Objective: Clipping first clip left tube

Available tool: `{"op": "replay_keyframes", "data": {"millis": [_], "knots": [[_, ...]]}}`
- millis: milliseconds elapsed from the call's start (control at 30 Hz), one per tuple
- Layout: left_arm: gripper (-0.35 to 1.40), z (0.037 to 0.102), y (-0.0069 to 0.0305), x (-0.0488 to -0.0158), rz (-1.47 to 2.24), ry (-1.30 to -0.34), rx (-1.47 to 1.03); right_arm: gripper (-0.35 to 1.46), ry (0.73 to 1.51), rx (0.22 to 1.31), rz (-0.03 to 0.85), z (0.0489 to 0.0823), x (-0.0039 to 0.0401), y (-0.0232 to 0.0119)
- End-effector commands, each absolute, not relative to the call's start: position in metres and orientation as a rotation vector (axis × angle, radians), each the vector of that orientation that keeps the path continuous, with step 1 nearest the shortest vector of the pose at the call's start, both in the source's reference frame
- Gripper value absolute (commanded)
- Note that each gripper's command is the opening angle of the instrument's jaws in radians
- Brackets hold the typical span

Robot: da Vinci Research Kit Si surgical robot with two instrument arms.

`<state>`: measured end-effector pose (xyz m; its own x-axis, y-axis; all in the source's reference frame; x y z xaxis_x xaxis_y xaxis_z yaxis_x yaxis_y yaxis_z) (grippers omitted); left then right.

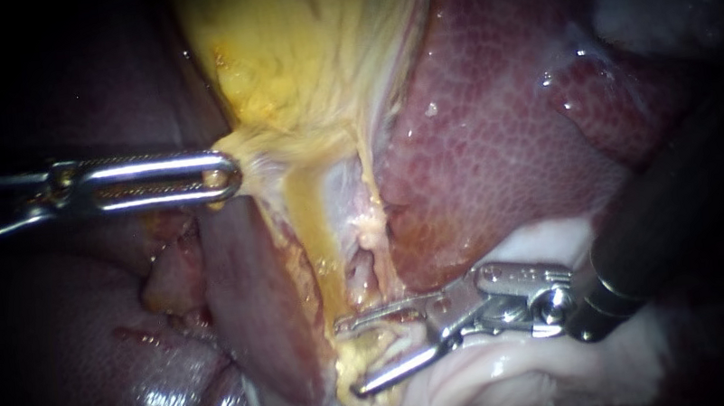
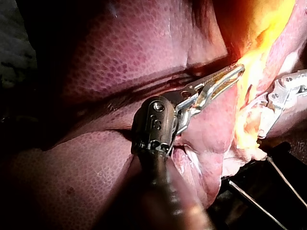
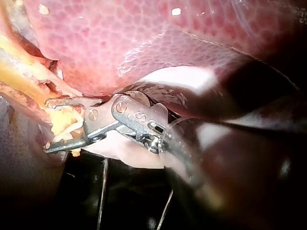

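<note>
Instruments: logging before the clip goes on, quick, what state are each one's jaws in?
Left instrument: jaws shut on the yellow tissue.
Right instrument: jaws open, tissue between them ungripped.

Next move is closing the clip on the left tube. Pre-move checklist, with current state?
1. Left instrument traction: jaws shut on the yellow tissue, which looks taut. Ok.
2. Right instrument end effector open: a gap shows between its jaws. Ok.
3. Left tube fully between the right jaws: only a fatty clump shows there. Cannot tell.
4. Clip loaded in the right jaws. Cannot tell.
5. Both right jaw tips visible in the endoscope view. Ok.
6. Liver not between the right jaws. Ok.
</note>
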<state>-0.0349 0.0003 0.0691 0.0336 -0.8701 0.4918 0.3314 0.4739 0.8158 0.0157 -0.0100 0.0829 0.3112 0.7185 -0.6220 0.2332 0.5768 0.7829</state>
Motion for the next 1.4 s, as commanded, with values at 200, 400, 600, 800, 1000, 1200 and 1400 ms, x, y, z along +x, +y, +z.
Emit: {"op": "replay_keyframes", "data": {"millis": [200, 400, 600, 800, 1000, 1200, 1400], "knots": [[-0.35, 0.0691, 0.0003, -0.0348, -1.005, -1.199, 0.568, 0.56, 1.250, 0.955, 0.399, 0.0829, 0.0156, -0.0100], [-0.35, 0.0688, 0.0005, -0.0341, -1.000, -1.200, 0.577, 0.55, 1.236, 0.978, 0.411, 0.0824, 0.0145, -0.0099], [-0.35, 0.0683, 0.0010, -0.0330, -1.009, -1.206, 0.574, 0.55, 1.234, 0.965, 0.447, 0.0812, 0.0129, -0.0083], [-0.35, 0.0675, 0.0009, -0.0325, -1.011, -1.208, 0.574, 0.56, 1.234, 0.942, 0.484, 0.0804, 0.0121, -0.0067], [-0.35, 0.0667, 0.0006, -0.0324, -1.014, -1.210, 0.574, 0.56, 1.218, 0.918, 0.495, 0.0805, 0.0122, -0.0059], [-0.35, 0.0661, 0.0004, -0.0325, -1.016, -1.213, 0.573, 0.57, 1.198, 0.885, 0.493, 0.0814, 0.0130, -0.0055], [-0.35, 0.0658, 0.0003, -0.0330, -1.019, -1.215, 0.570, 0.57, 1.198, 0.883, 0.491, 0.0821, 0.0150, -0.0059]]}}
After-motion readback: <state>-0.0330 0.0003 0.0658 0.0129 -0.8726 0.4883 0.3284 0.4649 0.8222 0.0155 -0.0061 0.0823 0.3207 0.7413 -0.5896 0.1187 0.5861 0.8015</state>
